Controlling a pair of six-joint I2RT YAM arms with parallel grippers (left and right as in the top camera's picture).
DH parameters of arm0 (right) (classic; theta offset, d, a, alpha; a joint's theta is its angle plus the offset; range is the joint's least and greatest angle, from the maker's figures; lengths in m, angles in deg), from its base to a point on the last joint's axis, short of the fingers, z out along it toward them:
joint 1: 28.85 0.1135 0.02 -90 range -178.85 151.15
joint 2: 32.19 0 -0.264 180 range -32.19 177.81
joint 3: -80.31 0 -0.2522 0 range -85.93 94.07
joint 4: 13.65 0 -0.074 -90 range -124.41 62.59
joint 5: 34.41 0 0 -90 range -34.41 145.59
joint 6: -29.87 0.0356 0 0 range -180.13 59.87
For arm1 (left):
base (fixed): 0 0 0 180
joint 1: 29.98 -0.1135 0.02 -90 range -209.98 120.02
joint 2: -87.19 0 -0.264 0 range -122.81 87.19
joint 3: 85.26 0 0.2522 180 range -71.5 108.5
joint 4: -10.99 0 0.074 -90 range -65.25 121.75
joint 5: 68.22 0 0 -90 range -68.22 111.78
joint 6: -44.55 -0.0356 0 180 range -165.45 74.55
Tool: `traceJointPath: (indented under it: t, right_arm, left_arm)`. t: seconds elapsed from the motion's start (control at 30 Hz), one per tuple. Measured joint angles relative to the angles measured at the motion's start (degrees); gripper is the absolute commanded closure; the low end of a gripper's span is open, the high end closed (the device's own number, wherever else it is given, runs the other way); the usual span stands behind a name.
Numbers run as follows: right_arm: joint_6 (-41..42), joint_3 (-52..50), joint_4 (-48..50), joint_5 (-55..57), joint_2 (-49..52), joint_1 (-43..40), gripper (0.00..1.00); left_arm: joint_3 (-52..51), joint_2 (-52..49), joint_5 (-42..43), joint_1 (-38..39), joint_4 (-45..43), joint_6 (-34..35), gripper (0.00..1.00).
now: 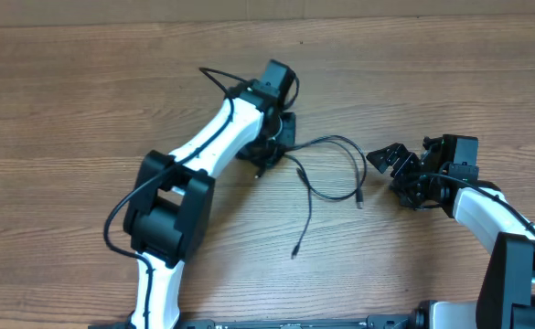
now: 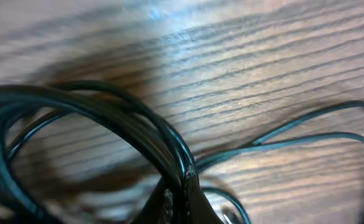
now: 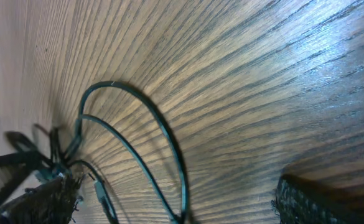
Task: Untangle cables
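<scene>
Cables (image 2: 163,140) pinched by left end effector (image 2: 180,199); right end effector (image 1: 388,163) splayed.

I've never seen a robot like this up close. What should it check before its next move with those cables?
1. Left gripper shut on the cables: ok.
2. Right gripper open: ok.
3. Right gripper apart from the cables: ok, the overhead view shows a gap.
4. Plug end lying free on the table: ok.
5. Cables separated: not ok, they loop together at the left gripper.
6. How many strands are pinched: cannot tell.
</scene>
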Motion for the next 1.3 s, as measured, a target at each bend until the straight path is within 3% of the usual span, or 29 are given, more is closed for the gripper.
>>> traceJointPath:
  t: [1.3]
  right_arm:
    - [0.0,0.0,0.0,0.0,0.0,0.0,0.00]
  left_arm:
    - [0.9,17.7,5.6,-0.4,9.5,-9.7,0.96]
